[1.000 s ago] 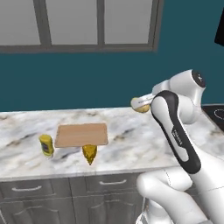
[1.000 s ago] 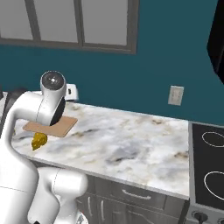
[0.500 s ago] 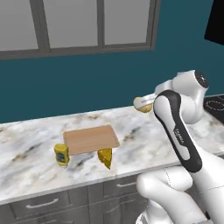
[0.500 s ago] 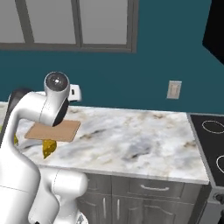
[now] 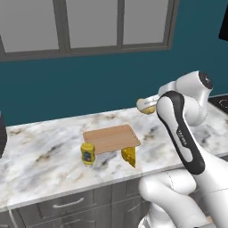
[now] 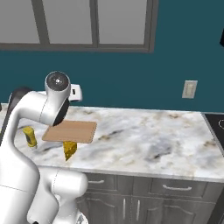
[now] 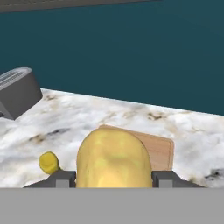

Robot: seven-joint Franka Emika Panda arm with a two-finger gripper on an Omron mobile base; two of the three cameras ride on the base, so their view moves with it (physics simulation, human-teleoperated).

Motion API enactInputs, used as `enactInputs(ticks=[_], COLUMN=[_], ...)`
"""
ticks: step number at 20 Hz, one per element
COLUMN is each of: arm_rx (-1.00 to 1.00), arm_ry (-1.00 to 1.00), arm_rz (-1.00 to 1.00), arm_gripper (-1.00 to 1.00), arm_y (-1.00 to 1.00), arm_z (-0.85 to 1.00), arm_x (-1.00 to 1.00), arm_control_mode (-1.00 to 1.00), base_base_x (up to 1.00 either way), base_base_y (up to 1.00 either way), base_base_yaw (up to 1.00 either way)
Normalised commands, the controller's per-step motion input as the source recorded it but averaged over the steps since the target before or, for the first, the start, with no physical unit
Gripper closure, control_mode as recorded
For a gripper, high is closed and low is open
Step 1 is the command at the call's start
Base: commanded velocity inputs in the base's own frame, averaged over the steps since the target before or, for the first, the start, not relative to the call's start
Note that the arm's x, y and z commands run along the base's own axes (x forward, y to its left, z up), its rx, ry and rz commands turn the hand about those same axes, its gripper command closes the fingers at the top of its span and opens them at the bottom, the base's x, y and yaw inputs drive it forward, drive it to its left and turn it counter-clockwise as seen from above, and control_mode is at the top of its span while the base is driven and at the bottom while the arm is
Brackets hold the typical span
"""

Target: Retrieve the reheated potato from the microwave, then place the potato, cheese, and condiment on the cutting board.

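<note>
Hand view: gripper jaws are clamping the smooth, rounded pale-yellow potato; flat wooden cutting board lying beyond them.

We see the potato large in the foreground, clamped between the two dark fingertips of the gripper. Behind it lies the cutting board on the marbled counter. The yellow mustard bottle top shows left of the potato. A grey toaster sits far left, against the teal wall.
</note>
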Motion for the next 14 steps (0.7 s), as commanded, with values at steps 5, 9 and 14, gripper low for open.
enactInputs(ticks=[5, 9, 14], arm_rx=[0.00, 0.00, 0.00], arm_ry=[0.00, 0.00, 0.00], arm_rz=[0.00, 0.00, 0.00], arm_gripper=[1.00, 1.00, 1.00], arm_y=[0.00, 0.00, 0.00], arm_z=[0.00, 0.00, 0.00], arm_x=[0.00, 0.00, 0.00], arm_control_mode=[1.00, 1.00, 1.00], base_base_x=[0.05, -0.30, -0.16], base_base_y=[0.27, 0.36, 0.31], base_base_yaw=[-0.01, 0.11, 0.16])
